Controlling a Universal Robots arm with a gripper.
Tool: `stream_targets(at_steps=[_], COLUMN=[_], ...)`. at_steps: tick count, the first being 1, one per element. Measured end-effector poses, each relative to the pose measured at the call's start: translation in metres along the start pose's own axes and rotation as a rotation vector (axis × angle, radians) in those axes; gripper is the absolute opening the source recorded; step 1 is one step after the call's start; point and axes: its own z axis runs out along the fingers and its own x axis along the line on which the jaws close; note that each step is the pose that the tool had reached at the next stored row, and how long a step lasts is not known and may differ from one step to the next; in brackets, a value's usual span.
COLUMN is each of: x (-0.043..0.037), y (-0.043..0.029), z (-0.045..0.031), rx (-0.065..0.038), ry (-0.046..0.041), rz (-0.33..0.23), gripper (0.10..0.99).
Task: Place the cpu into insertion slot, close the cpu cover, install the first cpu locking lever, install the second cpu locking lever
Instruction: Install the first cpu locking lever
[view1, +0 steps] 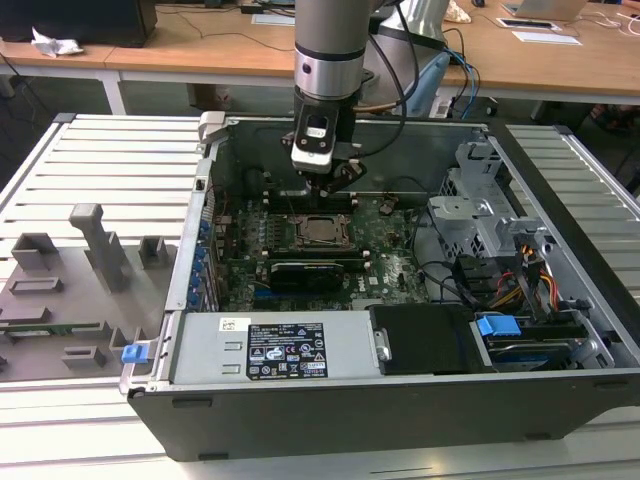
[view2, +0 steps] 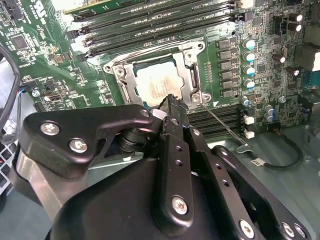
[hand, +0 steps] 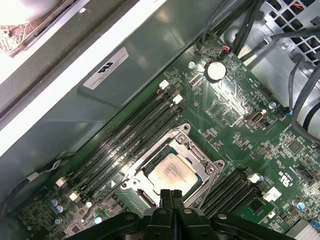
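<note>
The cpu (view1: 322, 231) (view2: 156, 84) (hand: 172, 172), silver-topped, lies flat in the insertion slot on the green motherboard (view1: 385, 265). The cpu cover (view2: 189, 54) (hand: 199, 151), a silvery frame, lies down around it, and the chip shows through its window. My gripper (view1: 331, 186) (view2: 172, 101) (hand: 171, 193) hangs just over one edge of the socket with its black fingers pressed together and nothing visible between them. A thin metal locking lever (view2: 220, 123) runs out from a corner of the socket, close beside the fingertips.
Long memory slots (hand: 127, 140) (view2: 150, 25) flank the socket. A black card (view1: 312, 270) stands in front of it in the exterior view. The case holds a power supply (view1: 265, 350), a drive cage (view1: 480, 210) and cable bundles (view1: 520, 280). A grey fixture tray (view1: 60, 290) lies outside.
</note>
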Motion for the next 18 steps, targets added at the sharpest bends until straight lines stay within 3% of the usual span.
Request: stream_targets(at_steps=[18], x=[0.0], y=[0.0], z=[0.0], rx=[0.0], ry=[0.0014], rz=[-0.078], gripper=[0.106])
